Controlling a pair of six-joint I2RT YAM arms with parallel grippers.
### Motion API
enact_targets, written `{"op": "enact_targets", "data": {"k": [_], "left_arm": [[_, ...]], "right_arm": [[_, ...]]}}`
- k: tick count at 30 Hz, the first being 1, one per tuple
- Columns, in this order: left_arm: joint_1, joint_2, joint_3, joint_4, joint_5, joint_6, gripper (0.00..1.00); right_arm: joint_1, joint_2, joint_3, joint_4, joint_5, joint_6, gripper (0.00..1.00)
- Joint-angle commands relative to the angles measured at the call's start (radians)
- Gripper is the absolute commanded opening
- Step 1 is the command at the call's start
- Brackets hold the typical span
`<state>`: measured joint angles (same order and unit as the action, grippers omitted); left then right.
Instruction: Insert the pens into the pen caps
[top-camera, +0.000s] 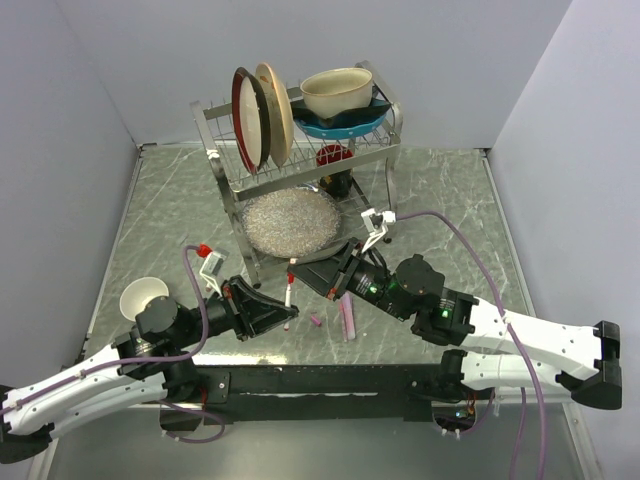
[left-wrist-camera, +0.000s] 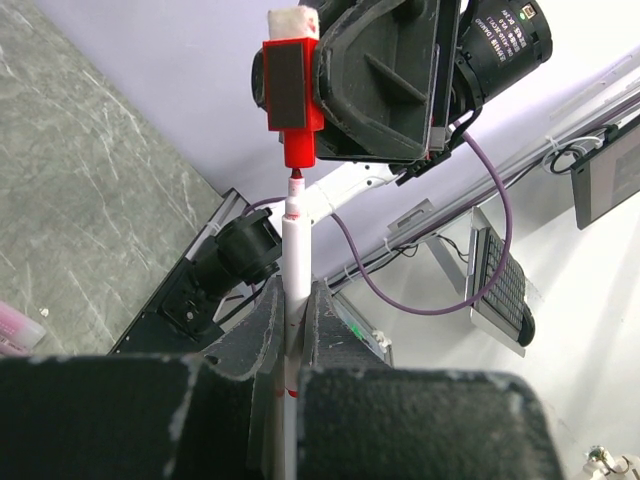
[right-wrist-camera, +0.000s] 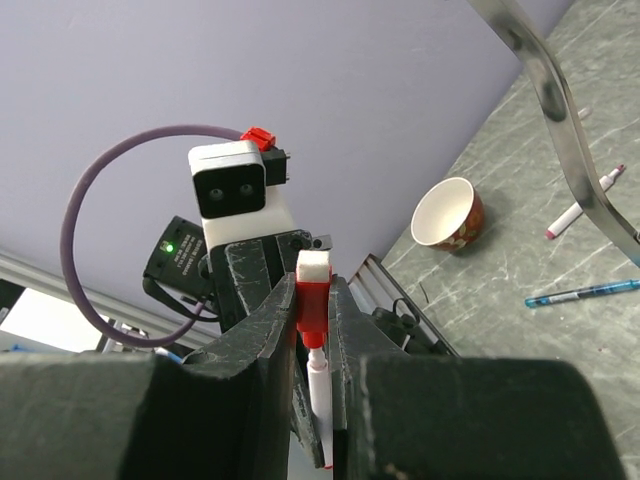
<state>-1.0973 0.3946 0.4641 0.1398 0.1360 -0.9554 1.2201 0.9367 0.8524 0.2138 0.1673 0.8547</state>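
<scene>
**Right wrist view:** The right gripper (right-wrist-camera: 313, 300) pinches a red cap (right-wrist-camera: 313, 292) between its two fingers. The open end points down, so the mouth faces the white pen (right-wrist-camera: 320, 385) coming up beneath it. Beyond, on the table (right-wrist-camera: 520, 170), a cup (right-wrist-camera: 447, 213) and a blue pen (right-wrist-camera: 580, 293) sit well apart from the work.

**Left wrist view:** The left gripper (left-wrist-camera: 295, 315) is pressed together on the white pen's barrel and holds it upright, red tip aimed at the cap's mouth. Tip and mouth meet or very nearly so; whether the tip has entered cannot be told. Pen and cap look lined up on one axis, which a straight push would call for.

**Top view:** The two arms meet high over the table in front of the dish rack (top-camera: 215, 140). Each carries one half of the job, so neither part needs bracing against the surface. A pink pen (top-camera: 347, 318) and a pink cap (top-camera: 316, 321) lie near each other on the table beside the grippers, not yet joined. By the look of it, the task is at its first capping. A slight tilt could send the tip skidding off the cap's rim.
</scene>
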Motion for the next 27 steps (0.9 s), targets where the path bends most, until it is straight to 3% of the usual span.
{"op": "enact_targets", "data": {"k": [1, 10, 15, 27], "left_arm": [[0.002, 0.001, 0.013, 0.044, 0.016, 0.015, 0.01], [0.001, -0.010, 0.019, 0.026, 0.008, 0.020, 0.01], [0.002, -0.022, 0.019, 0.003, -0.010, 0.027, 0.01], [0.001, -0.020, 0.061, -0.066, -0.097, 0.081, 0.01]], "right_arm": [[0.007, 0.004, 0.053, 0.015, 0.003, -0.011, 0.00], [0.007, -0.006, 0.042, 0.001, -0.017, 0.000, 0.00], [0.013, -0.013, 0.014, -0.001, -0.104, 0.007, 0.00], [0.136, -0.047, -0.093, -0.021, -0.134, 0.043, 0.00]]}}
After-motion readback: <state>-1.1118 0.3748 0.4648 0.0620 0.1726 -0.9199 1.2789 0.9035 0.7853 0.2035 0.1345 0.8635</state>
